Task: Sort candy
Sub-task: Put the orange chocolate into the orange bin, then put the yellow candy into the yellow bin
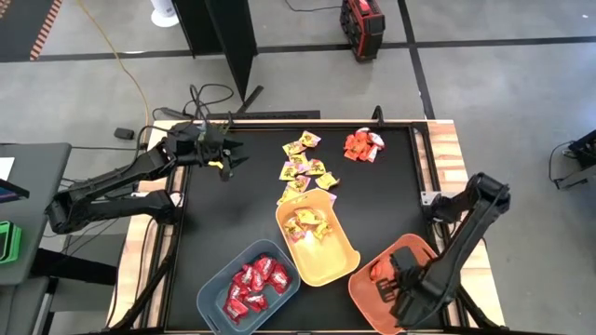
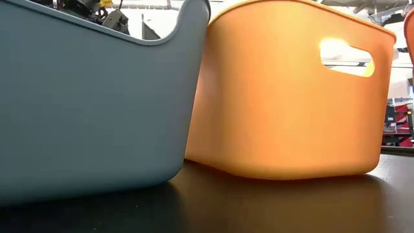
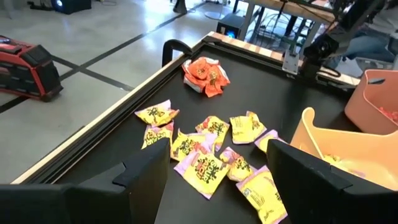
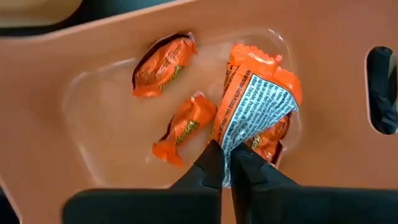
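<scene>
My right gripper hangs over the orange bin at the near right, shut on an orange-red candy with a white printed back. Loose orange-red candies lie on the bin's floor. More orange-red candy sits piled at the table's far side. Yellow candy with pink marks lies scattered mid-table, and more of it in the yellow bin. Deep red candy fills the blue-grey bin. My left gripper stands open at the far left, above the table, facing the yellow candy. My right gripper pinches one end of the candy's wrapper between its two fingertips. The fingers come from above, pointing down. The candy hangs below them inside the orange bin, over another candy; whether it touches that one, I cannot tell.
The three bins stand close together along the near edge; in the low view the blue-grey bin and the yellow bin fill the picture. A raised wooden rim borders the black table. Bare black surface lies on the left half.
</scene>
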{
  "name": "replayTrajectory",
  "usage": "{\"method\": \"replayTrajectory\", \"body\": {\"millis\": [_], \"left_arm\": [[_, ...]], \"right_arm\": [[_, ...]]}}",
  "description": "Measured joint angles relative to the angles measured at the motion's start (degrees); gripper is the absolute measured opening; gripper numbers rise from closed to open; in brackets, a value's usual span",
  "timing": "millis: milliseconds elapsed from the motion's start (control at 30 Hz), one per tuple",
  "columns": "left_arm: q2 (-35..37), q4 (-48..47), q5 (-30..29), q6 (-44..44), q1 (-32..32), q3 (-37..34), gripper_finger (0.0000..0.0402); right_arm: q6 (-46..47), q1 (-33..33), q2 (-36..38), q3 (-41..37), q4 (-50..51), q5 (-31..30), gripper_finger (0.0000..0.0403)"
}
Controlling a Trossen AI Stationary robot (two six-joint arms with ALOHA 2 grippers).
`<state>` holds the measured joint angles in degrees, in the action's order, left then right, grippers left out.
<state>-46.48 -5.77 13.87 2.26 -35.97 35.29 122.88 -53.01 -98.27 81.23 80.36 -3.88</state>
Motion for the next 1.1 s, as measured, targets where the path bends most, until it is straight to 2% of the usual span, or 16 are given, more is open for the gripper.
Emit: {"method": "replayTrajectory", "body": {"millis": [200, 367, 467, 600, 733, 933, 1000, 1100], "left_arm": [[0.0, 0.3, -0.1, 0.2, 0.0, 0.0, 0.0263], [0.0, 0.3, -0.3, 0.1, 0.0, 0.0, 0.0263], [0.0, 0.2, -0.3, 0.0, 0.0, 0.0, 0.0263], [0.0, 0.0, -0.3, 0.0, 0.0, 0.0, 0.0263], [0.0, -0.4, -0.3, 0.0, 0.0, 0.0, 0.0263], [0.0, -0.4, -0.3, 0.0, 0.0, 0.0, 0.0263], [0.0, -0.4, -0.3, 0.0, 0.0, 0.0, 0.0263], [0.0, -0.9, -0.3, 0.0, 0.0, 0.0, 0.0263]], "right_arm": [[-1.6, 2.8, -0.5, 0.0, -2.8, 0.3, 0.0134], [-8.0, 5.5, -0.5, 0.0, -3.0, 0.3, 0.0231], [-13.2, 7.4, -0.4, 0.0, -2.9, 0.0, 0.0265], [-21.8, 10.9, -0.3, 1.9, -1.2, -4.2, 0.0275], [-33.5, 15.6, -0.3, 5.8, 0.8, -13.3, 0.0275], [-53.6, 26.1, -0.3, 12.0, 3.2, -28.6, 0.0275], [-60.1, 30.3, -0.3, 13.6, 2.5, -31.8, 0.0276], [-67.0, 37.1, -0.3, 15.3, 0.5, -33.0, 0.0276]]}}
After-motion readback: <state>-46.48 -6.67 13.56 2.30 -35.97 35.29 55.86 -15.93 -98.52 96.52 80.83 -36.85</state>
